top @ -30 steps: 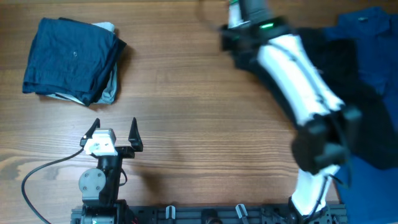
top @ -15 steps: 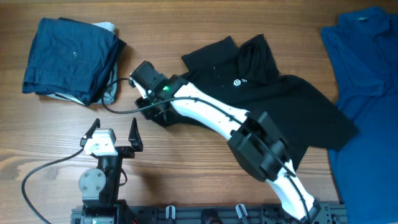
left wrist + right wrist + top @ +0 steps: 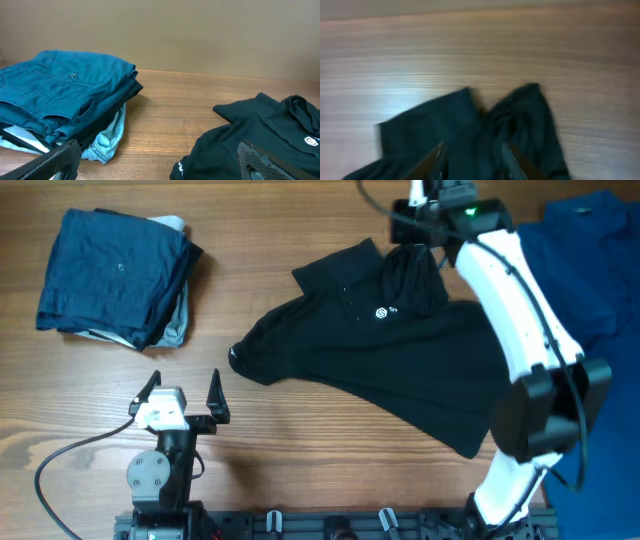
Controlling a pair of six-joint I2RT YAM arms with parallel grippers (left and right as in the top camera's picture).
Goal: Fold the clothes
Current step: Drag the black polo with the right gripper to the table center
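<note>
The black T-shirt [image 3: 400,350] lies crumpled and partly spread across the table's middle, its white round logo [image 3: 381,312] facing up. It also shows at the right of the left wrist view [image 3: 265,135]. My right gripper [image 3: 425,210] hangs above the shirt's far edge. In the blurred right wrist view its fingers [image 3: 476,162] are apart over the black fabric [image 3: 520,120], holding nothing. My left gripper [image 3: 185,392] is open and empty near the front edge, left of the shirt's nearest sleeve [image 3: 245,360]. Its fingers [image 3: 155,170] frame the left wrist view.
A stack of dark navy folded garments with a pale one [image 3: 115,275] lies at the far left, also in the left wrist view [image 3: 60,95]. A bright blue collared shirt [image 3: 600,270] lies at the right edge. A black cable [image 3: 70,455] runs by the left arm's base.
The right arm dragged the black shirt left across the table, let go of the sleeve, and swung back up over the shirt's far edge. The left arm has not moved.
</note>
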